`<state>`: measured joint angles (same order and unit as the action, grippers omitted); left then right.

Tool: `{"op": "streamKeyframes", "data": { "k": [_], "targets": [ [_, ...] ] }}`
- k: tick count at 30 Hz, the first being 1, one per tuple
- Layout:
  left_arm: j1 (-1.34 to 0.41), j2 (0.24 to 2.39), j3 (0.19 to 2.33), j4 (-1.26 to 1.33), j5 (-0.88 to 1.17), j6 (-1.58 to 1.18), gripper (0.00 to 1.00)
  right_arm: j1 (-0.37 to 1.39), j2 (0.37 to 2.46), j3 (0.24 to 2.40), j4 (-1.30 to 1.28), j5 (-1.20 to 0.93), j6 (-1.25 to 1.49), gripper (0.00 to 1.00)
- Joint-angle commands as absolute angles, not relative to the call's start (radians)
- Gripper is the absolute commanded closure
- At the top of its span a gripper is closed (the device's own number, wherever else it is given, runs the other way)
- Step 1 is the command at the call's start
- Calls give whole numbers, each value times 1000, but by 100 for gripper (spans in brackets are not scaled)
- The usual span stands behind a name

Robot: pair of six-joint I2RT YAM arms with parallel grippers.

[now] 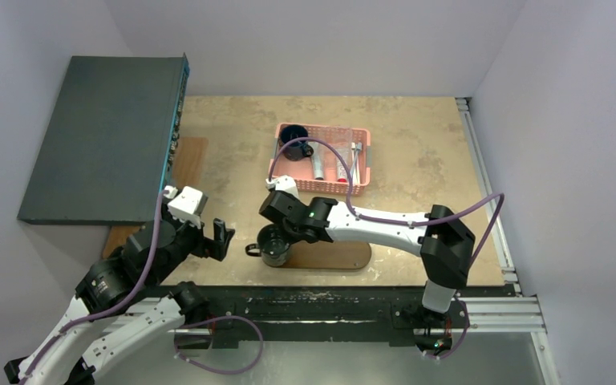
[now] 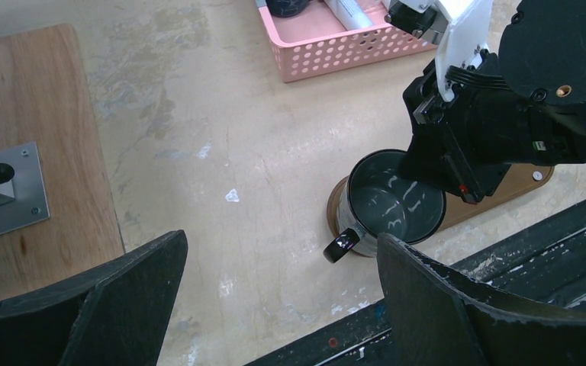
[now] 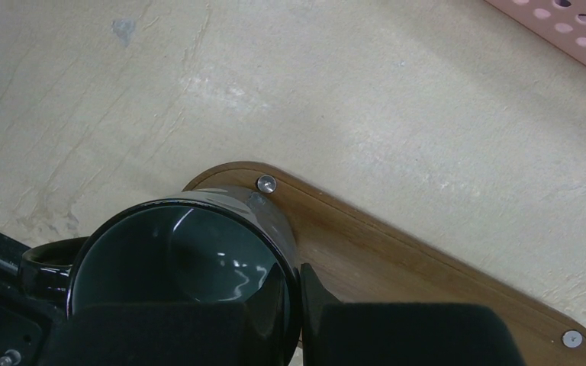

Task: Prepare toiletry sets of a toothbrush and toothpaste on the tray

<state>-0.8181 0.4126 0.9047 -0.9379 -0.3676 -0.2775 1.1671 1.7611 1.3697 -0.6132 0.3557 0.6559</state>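
While hanging low at the near side of the table [image 1: 233,152], pinching the wall of a glossy black round mug [image 3: 175,259] with the right gripper [image 3: 294,305]: one black foam-padded finger [image 3: 168,335] reaching inside the rim, the other pressing against the outside. Standing upright at the left rounded end of the flat dark brown wooden oval tray [image 3: 397,259], with the handle pointing away from the board; not showing whether resting on the wood or hanging just above it.

Spreading wide on nothing at the left gripper [image 2: 281,252], hovering over bare table just left of the mug.

Lying well apart from the tray, inside the pink perforated plastic basket [image 1: 325,186]: a silvery-grey toothpaste tube [image 1: 318,164], a white tube [image 1: 341,164] and a slim pale toothbrush [image 1: 355,160], beside a second dark cup [image 1: 293,136].

Judging the risks: slick glaze sliding or pivoting in a one-sided pinch, the handle's weight pulling the mug over; tipping off the curved board end if released while overhanging it; brushing the nearby left fingers [image 2: 107,305] when swinging out.

Showing smooth fine-grained wood with small silvery dots near the ends, mottled worn beige on the table, and round holes in rows along the basket wall.
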Motion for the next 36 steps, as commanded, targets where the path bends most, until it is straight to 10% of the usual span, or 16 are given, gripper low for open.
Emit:
{"op": "streamKeyframes", "data": {
  "k": [1, 17, 36],
  "targets": [
    [-813, 404, 910, -924, -376, -291, 5, 1175, 1757, 1428, -583, 413, 695, 100],
    [-814, 405, 910, -925, -379, -291, 5, 1180, 1764, 1408, -567, 422, 696, 99],
    [-813, 411, 908, -924, -380, -292, 5, 1187, 1718, 1456, -571, 434, 647, 61]
  ]
}}
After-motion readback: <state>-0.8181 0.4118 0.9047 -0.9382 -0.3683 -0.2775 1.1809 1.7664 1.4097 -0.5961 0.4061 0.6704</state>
